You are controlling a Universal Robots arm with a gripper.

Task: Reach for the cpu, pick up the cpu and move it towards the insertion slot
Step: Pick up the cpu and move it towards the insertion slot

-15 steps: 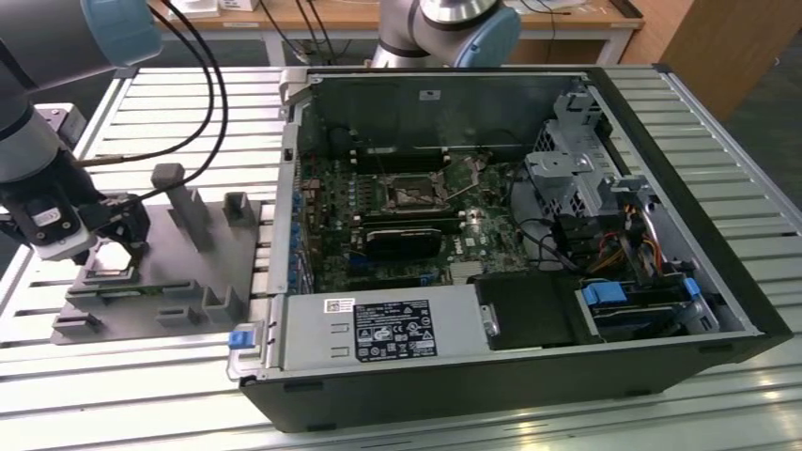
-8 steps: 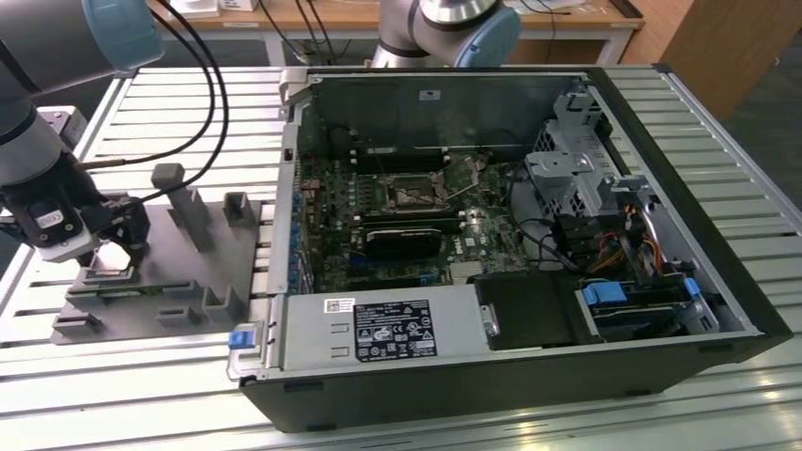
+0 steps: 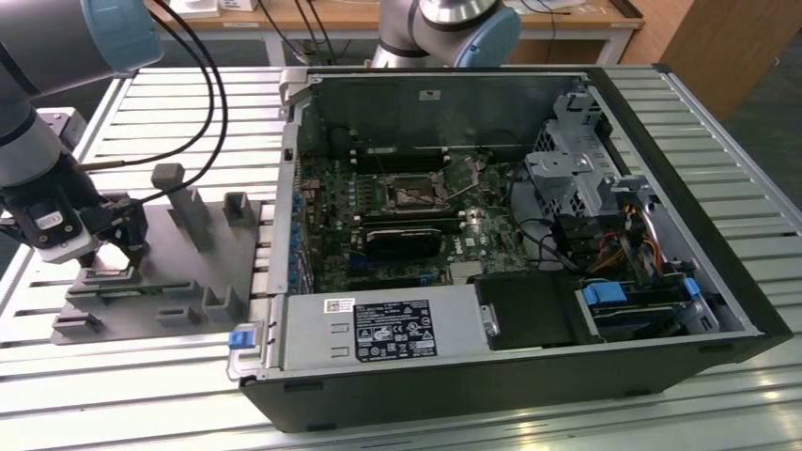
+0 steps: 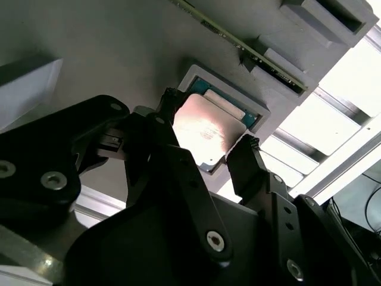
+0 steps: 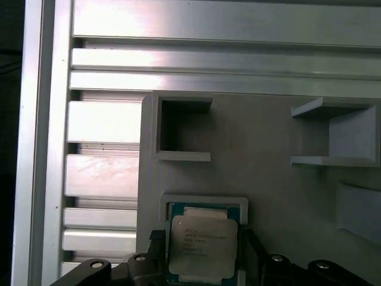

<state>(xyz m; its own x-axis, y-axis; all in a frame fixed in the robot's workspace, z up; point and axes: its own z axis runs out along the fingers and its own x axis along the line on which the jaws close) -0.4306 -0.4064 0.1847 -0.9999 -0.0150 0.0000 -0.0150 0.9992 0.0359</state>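
Observation:
The cpu (image 5: 201, 245) is a small square chip with a silvery top, seen in both wrist views resting in a pale-rimmed pocket (image 5: 205, 201) of the grey fixture (image 3: 163, 282). My gripper (image 4: 208, 126) is open around the cpu (image 4: 205, 134), its two black fingertips (image 4: 244, 152) at opposite edges. In the exterior view the gripper (image 3: 107, 252) stands low over the fixture's near left part, at that view's left. The insertion slot (image 3: 411, 193), a small silvery-framed socket with a dark centre, lies on the motherboard inside the open computer case, well to the right of the gripper.
Upright grey posts (image 3: 188, 211) rise from the fixture close to the gripper. The case's metal wall (image 3: 291, 188) stands between the fixture and the motherboard. A black rectangular card (image 3: 401, 242) lies just below the socket. Cables (image 3: 207, 85) trail from the arm. The table is ribbed aluminium (image 5: 101, 179).

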